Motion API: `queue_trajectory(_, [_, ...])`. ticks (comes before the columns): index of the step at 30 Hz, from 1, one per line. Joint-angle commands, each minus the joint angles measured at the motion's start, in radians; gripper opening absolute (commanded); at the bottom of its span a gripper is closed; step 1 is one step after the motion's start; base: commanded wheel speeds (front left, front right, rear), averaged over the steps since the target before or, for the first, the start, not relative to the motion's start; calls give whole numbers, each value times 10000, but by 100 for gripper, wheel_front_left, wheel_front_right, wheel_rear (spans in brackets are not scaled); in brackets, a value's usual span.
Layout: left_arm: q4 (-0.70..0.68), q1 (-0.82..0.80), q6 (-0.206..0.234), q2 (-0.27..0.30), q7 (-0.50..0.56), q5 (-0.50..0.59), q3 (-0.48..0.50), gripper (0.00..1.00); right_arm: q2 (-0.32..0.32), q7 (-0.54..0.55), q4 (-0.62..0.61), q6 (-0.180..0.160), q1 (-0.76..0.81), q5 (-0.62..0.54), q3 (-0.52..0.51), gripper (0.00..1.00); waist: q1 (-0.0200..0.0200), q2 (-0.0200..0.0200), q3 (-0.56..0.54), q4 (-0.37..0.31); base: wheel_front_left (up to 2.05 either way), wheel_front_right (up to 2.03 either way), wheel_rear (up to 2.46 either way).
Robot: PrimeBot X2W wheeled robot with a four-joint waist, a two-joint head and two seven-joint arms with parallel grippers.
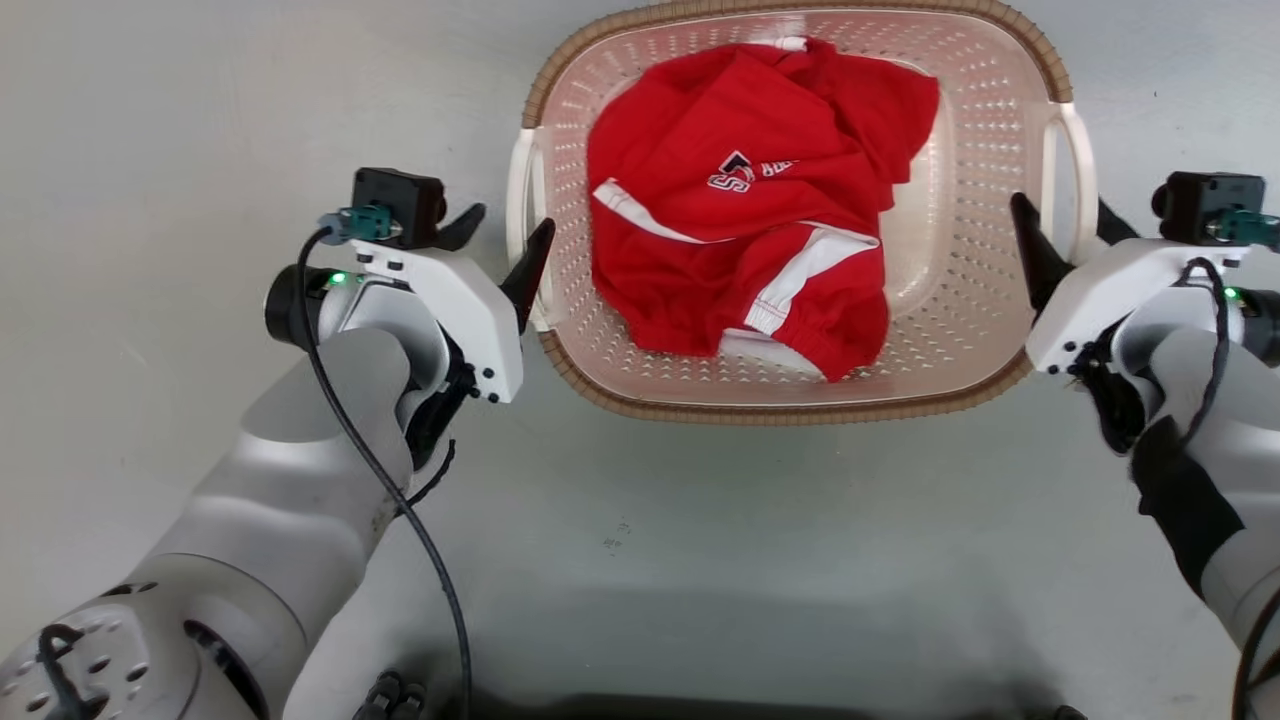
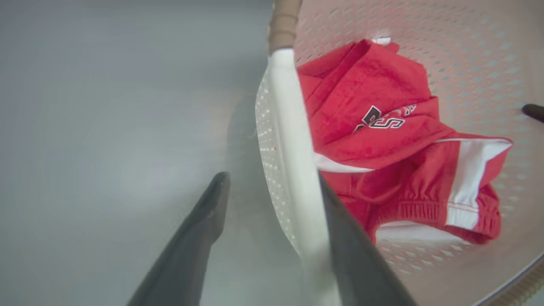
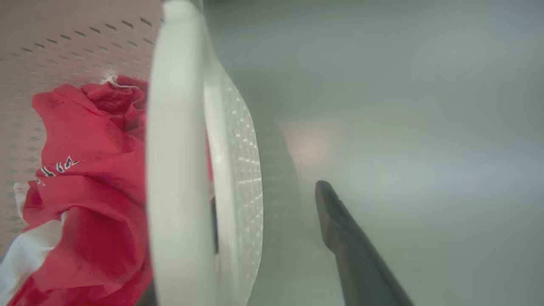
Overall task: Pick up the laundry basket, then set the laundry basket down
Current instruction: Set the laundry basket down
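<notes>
My head camera looks steeply down on the laundry basket [image 1: 800, 410]. The left wrist camera sits tight against its left handle [image 2: 293, 140], the right against its right handle [image 3: 174, 170]. Both share the red garment [image 2: 374, 119], seemingly too near for sharp focus.

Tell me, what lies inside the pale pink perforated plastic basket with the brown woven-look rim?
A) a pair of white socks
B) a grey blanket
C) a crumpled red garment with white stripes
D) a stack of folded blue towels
C: a crumpled red garment with white stripes and a small printed logo lies on the bottom of the pale pink perforated plastic laundry basket.
</notes>
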Motion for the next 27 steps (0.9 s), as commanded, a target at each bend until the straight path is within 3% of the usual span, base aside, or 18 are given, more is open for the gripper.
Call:
queue_trajectory(1, [23, 79, 141, 700, -169, -51, 92, 100, -389, -225, -47, -128, 678, -84, -27, 100, 0, -1, 23, -1, 0, 0, 0])
queue_trajectory(12, [-1099, 219, 140, 1002, -514, -289, -16, 100, -387, -225, -1233, -128, 1054, 22, 343, 100, 0, -1, 175, 55, 0, 0, 0])
queue_trajectory(27, [-1890, 114, 140, 1220, -669, -455, 40, 100, -387, -182, -1626, -128, 966, 905, 1313, 100, 0, -1, 238, 96, 0, 0, 0])
